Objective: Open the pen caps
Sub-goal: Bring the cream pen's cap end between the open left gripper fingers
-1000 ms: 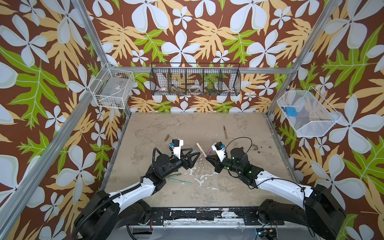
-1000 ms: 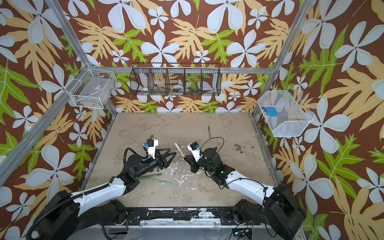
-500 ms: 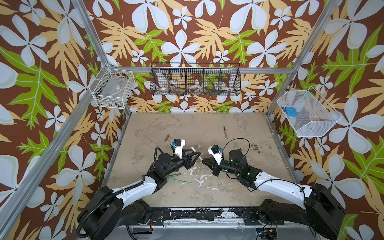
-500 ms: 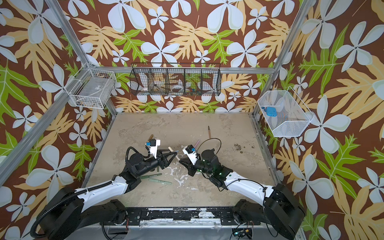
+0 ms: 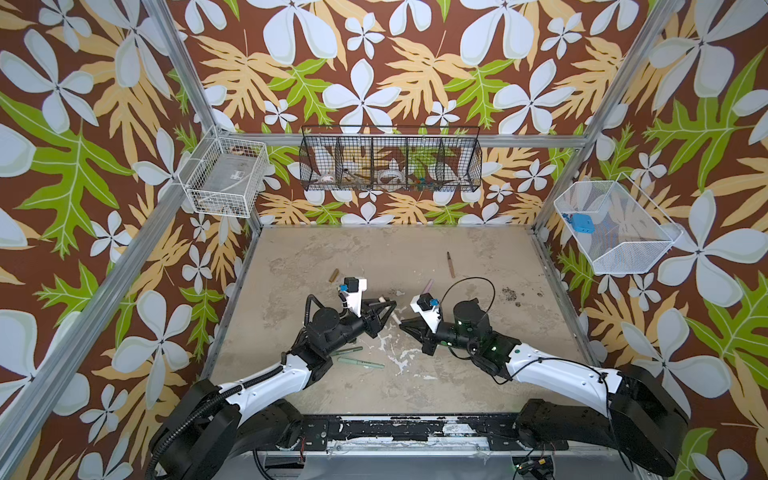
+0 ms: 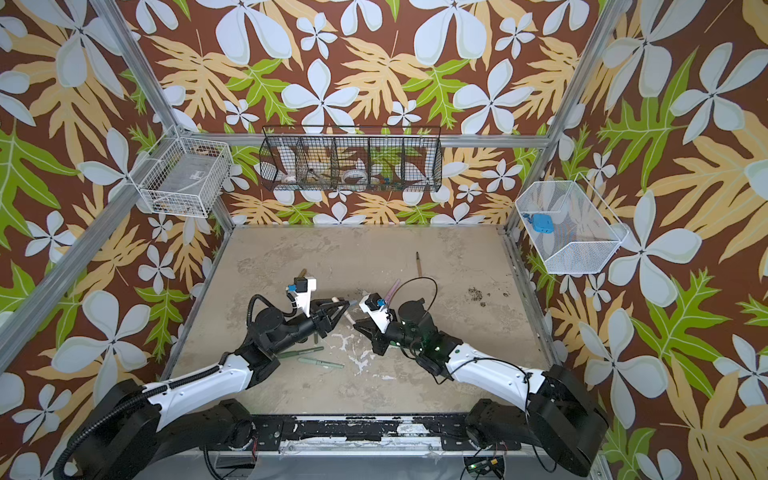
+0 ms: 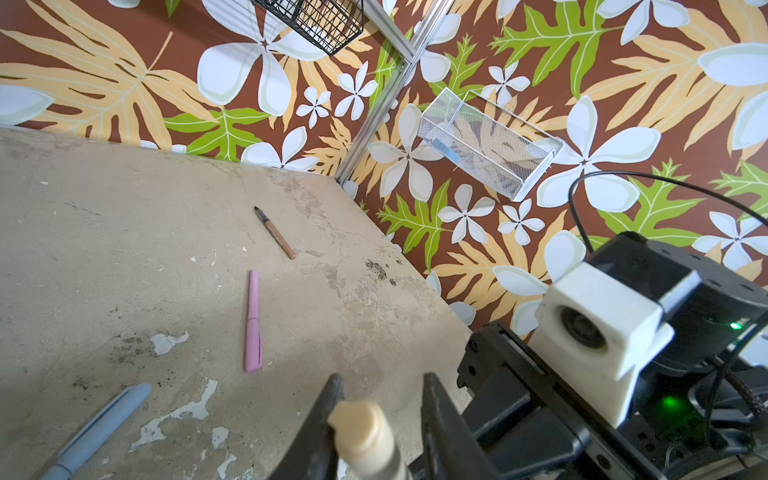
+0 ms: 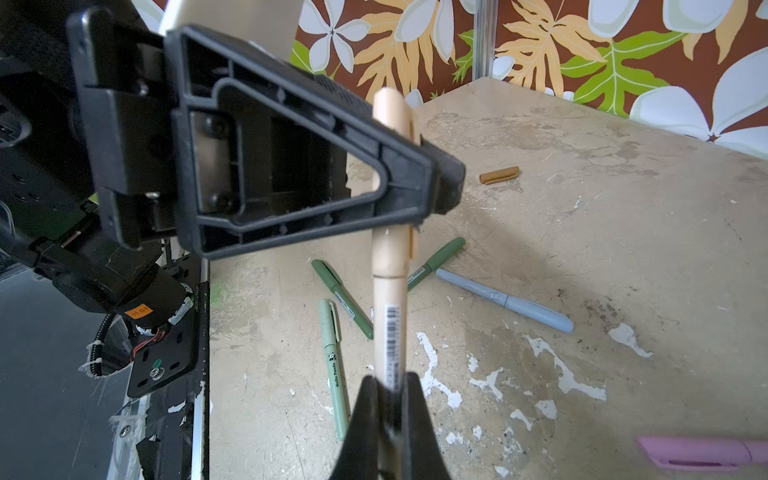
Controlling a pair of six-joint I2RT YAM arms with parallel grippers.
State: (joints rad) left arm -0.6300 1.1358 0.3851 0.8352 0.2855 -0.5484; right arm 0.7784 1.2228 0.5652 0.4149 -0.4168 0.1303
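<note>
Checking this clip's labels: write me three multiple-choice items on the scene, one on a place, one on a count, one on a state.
1. The loose short brown plastic cap lies: A. on the beige tabletop; B. in a wall basket; C. pushed onto a pen.
2. Slim green plastic pens lying on the tabletop: A. one; B. three; C. five.
3. The beige plastic pen in the right tool is: A. uncapped; B. capped; C. snapped.
Key: 1 A, it lies flat and alone in the right wrist view. 2 B, that view shows one pale and two darker ones. 3 B, its beige cap sits on the barrel, between the fingers of the left tool.
</note>
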